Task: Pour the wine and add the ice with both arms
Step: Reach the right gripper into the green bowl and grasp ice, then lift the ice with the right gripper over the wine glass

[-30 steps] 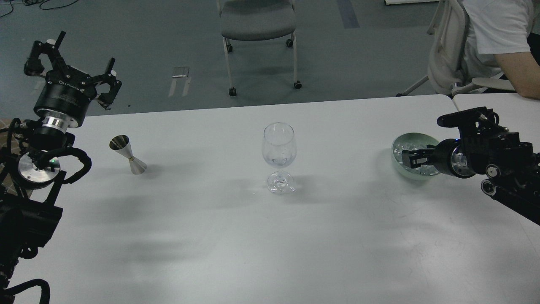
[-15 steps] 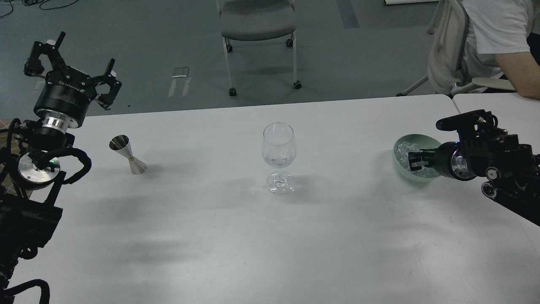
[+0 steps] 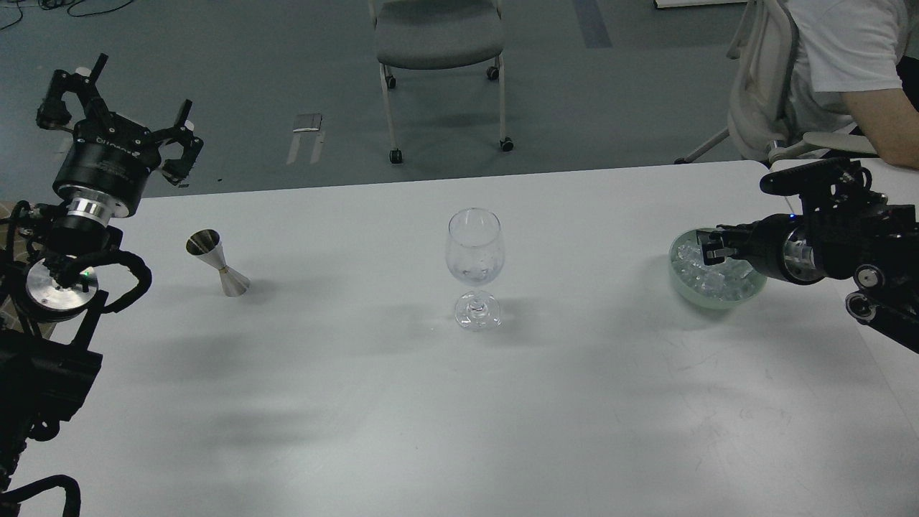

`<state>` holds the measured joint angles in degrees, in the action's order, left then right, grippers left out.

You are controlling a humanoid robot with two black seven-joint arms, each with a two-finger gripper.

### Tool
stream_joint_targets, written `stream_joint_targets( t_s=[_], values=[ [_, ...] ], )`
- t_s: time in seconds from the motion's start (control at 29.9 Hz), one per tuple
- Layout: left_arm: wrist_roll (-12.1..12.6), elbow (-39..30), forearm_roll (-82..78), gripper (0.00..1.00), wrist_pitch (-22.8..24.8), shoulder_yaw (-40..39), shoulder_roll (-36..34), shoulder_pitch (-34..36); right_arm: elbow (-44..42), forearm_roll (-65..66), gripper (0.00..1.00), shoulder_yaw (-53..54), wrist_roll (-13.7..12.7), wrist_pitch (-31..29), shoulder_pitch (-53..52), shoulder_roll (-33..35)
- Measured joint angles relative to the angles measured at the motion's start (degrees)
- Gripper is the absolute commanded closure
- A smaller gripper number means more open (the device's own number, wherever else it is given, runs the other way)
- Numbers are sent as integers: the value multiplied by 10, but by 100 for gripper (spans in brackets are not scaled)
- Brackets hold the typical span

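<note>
A clear wine glass [image 3: 474, 244] stands upright at the table's middle, with a little clear wine [image 3: 474, 273] low in its bowl. A pale green bowl [image 3: 683, 285] at the right holds a heap of clear ice cubes [image 3: 707, 278]. My right gripper [image 3: 711, 248] hovers just over the bowl's left part, small and dark, so its fingers cannot be told apart. My left gripper [image 3: 118, 111] is open and empty, raised beyond the table's far left corner. A steel jigger [image 3: 217, 263] stands tilted on the table below it.
The white table [image 3: 431, 402] reaches the view's near edge. A second table [image 3: 883, 176] abuts it at the right, where a seated person [image 3: 847, 57] rests an arm. An office chair [image 3: 438, 43] stands on the floor behind.
My right gripper has risen out of the ice bowl and pulled slightly right, and more ice shows now. My left gripper has hardly moved and stays open.
</note>
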<state>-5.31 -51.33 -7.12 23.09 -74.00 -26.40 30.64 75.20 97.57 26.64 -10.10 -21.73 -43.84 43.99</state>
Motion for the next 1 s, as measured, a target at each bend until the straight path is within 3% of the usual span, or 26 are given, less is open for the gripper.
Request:
stream_joint_targets(
  t_s=[0.2,0.4,0.7,0.87,1.0],
  values=[
    [1,-1,0,2,-1,3,0,0,64,-2,99,70,2,-5,0,35],
    [1,-2,0,2,-3,3,2,2,117,-2,99,153,3,-6,-8,16],
    [1,-2,-1,2,-3,6,0,3,152,-2,99,161,-6,-7,-69,-128],
    [1,-2,-1,2,-3,2,-6,1,145,-1,99,156,-57,-7,-76,-224],
    [1,-2,0,2,-2,0,-9,0,138,4,99,141,-71,-7,-74,-266]
  ],
)
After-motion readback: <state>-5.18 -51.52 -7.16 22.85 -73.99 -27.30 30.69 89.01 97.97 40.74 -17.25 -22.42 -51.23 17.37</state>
